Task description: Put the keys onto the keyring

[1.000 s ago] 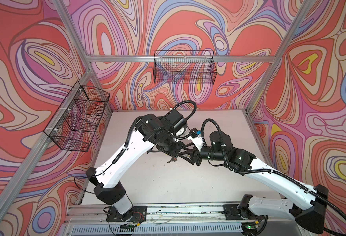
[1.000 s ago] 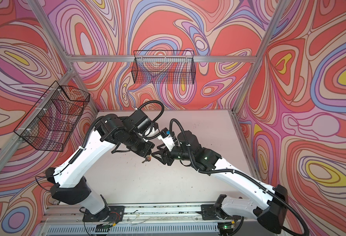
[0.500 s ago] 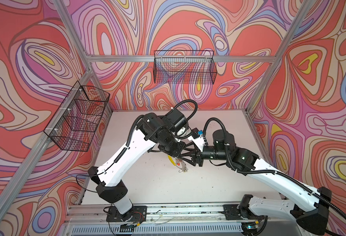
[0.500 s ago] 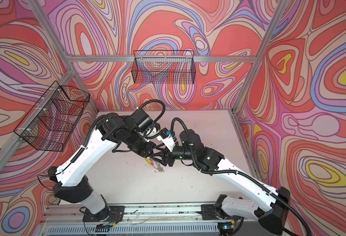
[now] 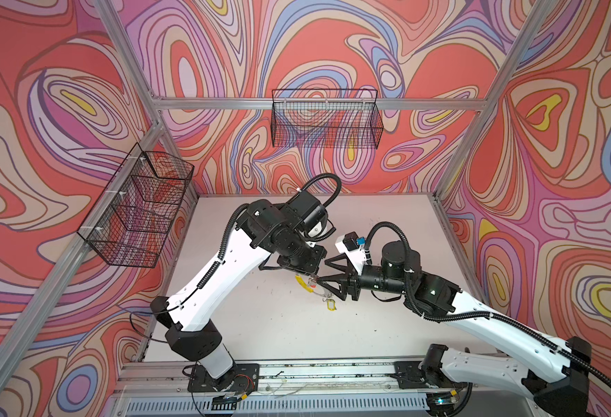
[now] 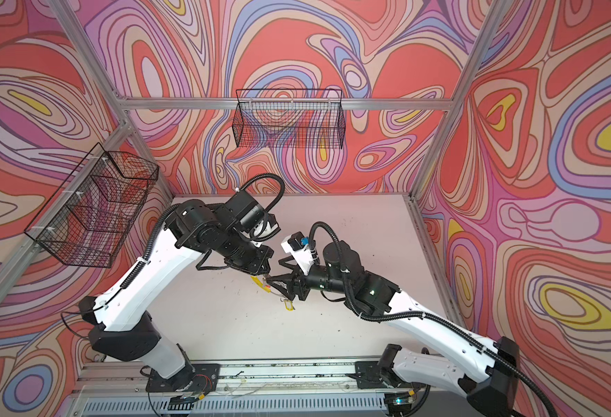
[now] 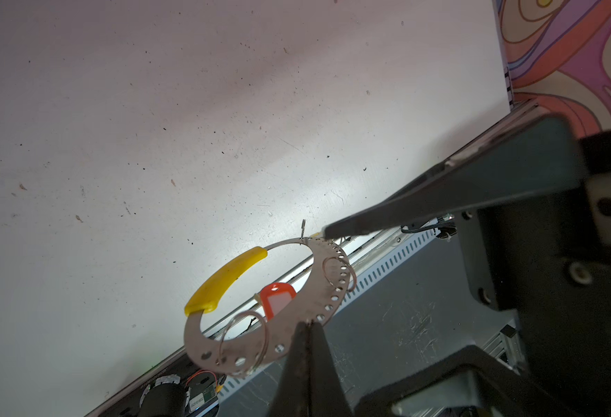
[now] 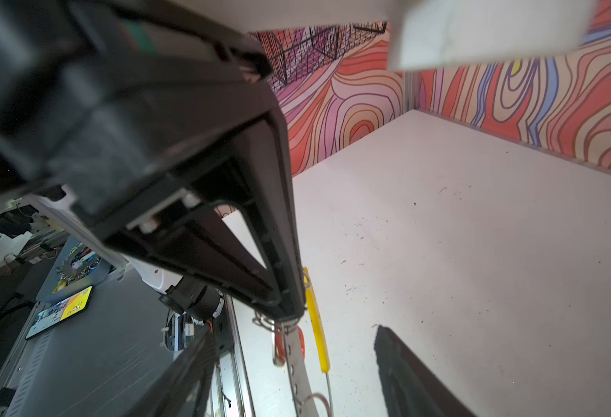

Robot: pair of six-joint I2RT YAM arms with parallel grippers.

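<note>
The keyring (image 7: pixel 327 289), a flat grey holed band with a yellow arc (image 7: pixel 226 279), hangs in the air above the table. My left gripper (image 7: pixel 309 325) is shut on its holed rim. A key's red tag (image 7: pixel 276 298) shows through the ring's middle, next to two wire rings. In both top views a key's yellow tag (image 5: pixel 331 305) (image 6: pixel 288 305) dangles just below the ring (image 5: pixel 305 283). My right gripper (image 8: pixel 296 364) is open, its fingers on either side of the edge-on ring (image 8: pixel 295 364). One right fingertip (image 7: pixel 332 229) is at the ring's thin end. The keys' metal blades are hidden.
The white table (image 5: pixel 260 325) lies below both arms. Two black wire baskets hang on the walls, at the left (image 5: pixel 134 213) and at the back (image 5: pixel 327 122). An aluminium rail (image 5: pixel 314 372) runs along the front edge.
My right gripper has opened wider and drawn back a little to the right. The ring and the dangling yellow tag, hidden between the grippers a second ago, now show. The left gripper stays shut.
</note>
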